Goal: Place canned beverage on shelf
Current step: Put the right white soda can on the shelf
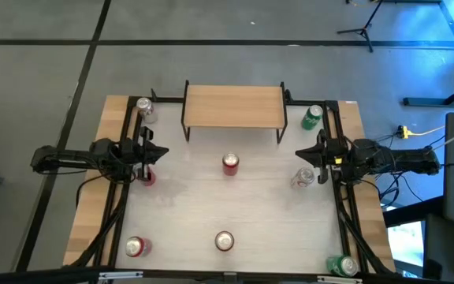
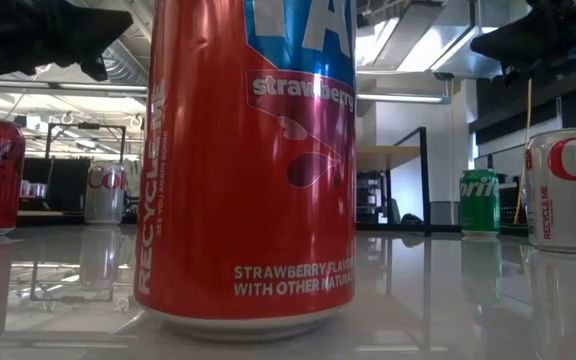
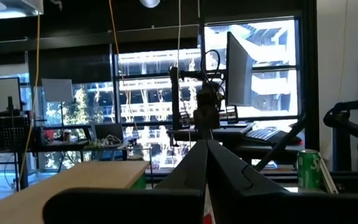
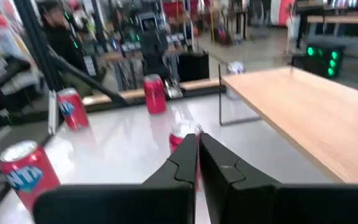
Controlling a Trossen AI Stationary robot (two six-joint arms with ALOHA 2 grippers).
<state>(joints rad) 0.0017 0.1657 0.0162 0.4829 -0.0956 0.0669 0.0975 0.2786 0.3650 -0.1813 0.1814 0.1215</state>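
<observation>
Left gripper (image 1: 161, 152) hovered with fingers pressed together at the table's (image 1: 266, 213) left side, holding nothing, beside a red can (image 1: 148, 177). Right gripper (image 1: 301, 152) likewise closed and empty at the right side, near a silver can (image 1: 303, 178). Shelf (image 1: 233, 105) stood at the far edge, top bare, with a red strawberry can (image 1: 230, 163) just before it.

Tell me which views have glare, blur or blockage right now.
High view: evenly lit, blue light at the right edge, faint sheen on the white table. Low view: a strawberry can fills the frame, the tabletop mirrors the cans, bright ceiling lights behind. Left wrist view: backlit by bright windows, dim foreground. Right wrist view: blurred throughout, shelf soft.
</observation>
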